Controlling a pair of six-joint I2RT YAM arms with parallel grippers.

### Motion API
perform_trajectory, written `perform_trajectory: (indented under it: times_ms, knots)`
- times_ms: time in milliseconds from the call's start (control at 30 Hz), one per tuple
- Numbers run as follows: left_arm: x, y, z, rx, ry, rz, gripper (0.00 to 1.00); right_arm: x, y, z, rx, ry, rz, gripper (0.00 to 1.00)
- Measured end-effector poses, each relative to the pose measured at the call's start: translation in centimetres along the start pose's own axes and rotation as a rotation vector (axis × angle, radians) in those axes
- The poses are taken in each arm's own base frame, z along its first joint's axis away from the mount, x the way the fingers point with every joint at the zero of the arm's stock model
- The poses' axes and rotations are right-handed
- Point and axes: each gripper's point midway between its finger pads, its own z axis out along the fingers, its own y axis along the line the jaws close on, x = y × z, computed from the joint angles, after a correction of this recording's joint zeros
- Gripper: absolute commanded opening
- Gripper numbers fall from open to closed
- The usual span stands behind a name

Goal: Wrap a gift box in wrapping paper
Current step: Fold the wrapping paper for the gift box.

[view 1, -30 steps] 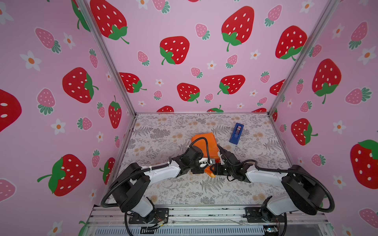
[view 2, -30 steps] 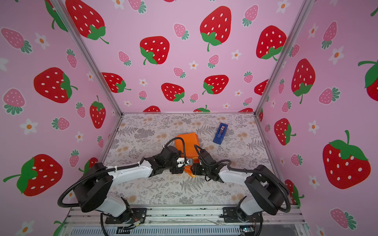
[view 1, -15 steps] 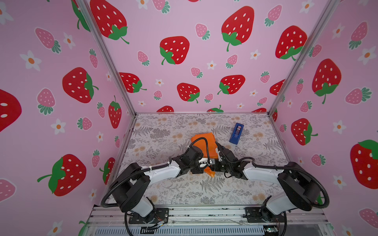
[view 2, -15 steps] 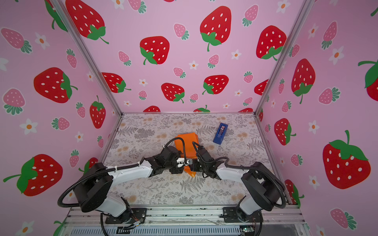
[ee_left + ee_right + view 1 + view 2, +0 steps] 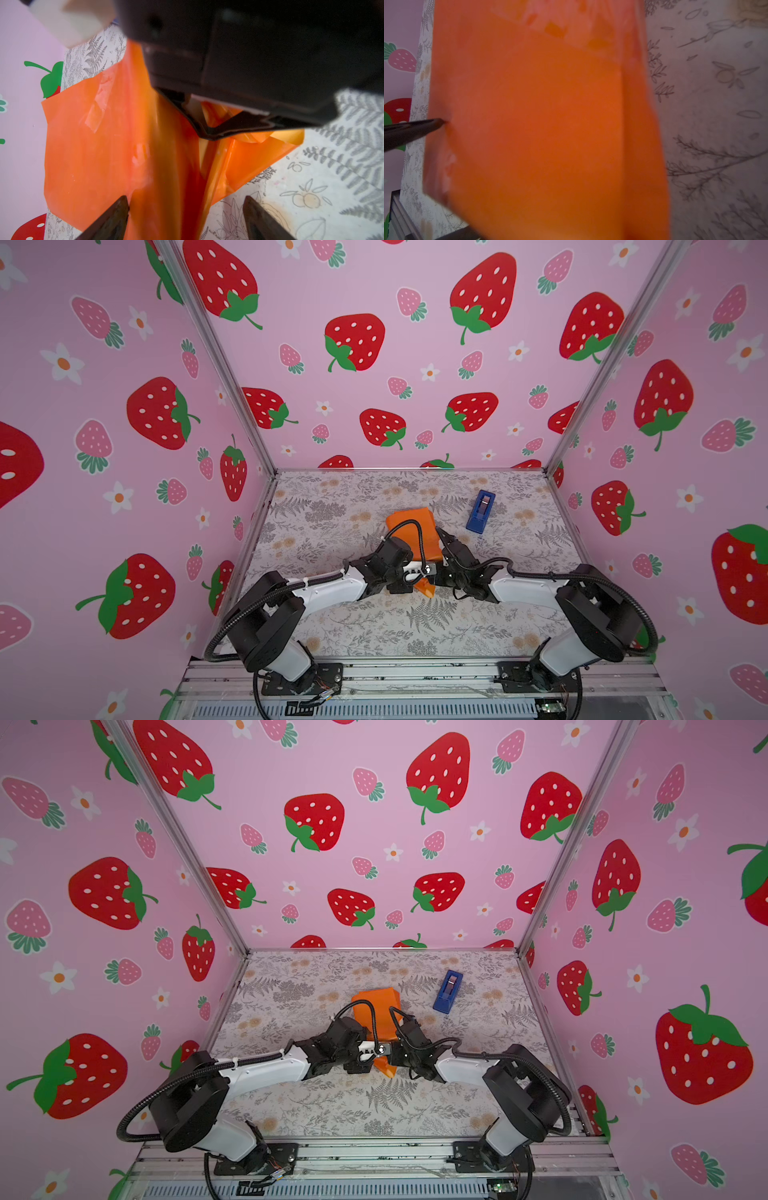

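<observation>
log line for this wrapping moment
phase: end-flap fold | wrapping paper: parcel-shaped, gift box hidden | left gripper: open, astride paper ridge | right gripper: at same flap, grip unclear | tape dispenser: lying apart

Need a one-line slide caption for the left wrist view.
Left gripper open astride a raised fold in the orange wrapping paper, on the floral table cover.

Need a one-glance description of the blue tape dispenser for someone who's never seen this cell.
Inside the strawberry-print walls, find the grey floral table covering and look to its far right part. There, right of the orange wrapping paper, the tape dispenser lies alone. It is the only blue thing: a narrow, slim block.
</observation>
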Motion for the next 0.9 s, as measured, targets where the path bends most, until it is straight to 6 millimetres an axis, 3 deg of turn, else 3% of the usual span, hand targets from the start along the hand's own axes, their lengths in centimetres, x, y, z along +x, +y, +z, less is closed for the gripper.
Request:
perform_trajectory:
  times_ms: [300,567,700,900]
  knots:
    - [-0.3,0.6,-0.4,-0.021,-0.006,-0.084,0.87,0.3,-1.1,-1.5,0.04,-0.01,0.021,0.19]
    - [-2.7,3.7,-1.0,-0.117,-0.026,-0.148,0.87,0.5,-1.2,-1.5,0.042,-0.007,0.022,0.18]
    - [-2.8,4.3,0.2,-0.161,0.022,-0.138,0.87,0.5,-1.2,-1.5,0.042,-0.007,0.022,0.18]
    - [-1.0,2.8,2.2,-0.148,0.117,-0.105,0.87,0.5,-1.2,-1.5,0.042,-0.007,0.022,0.18]
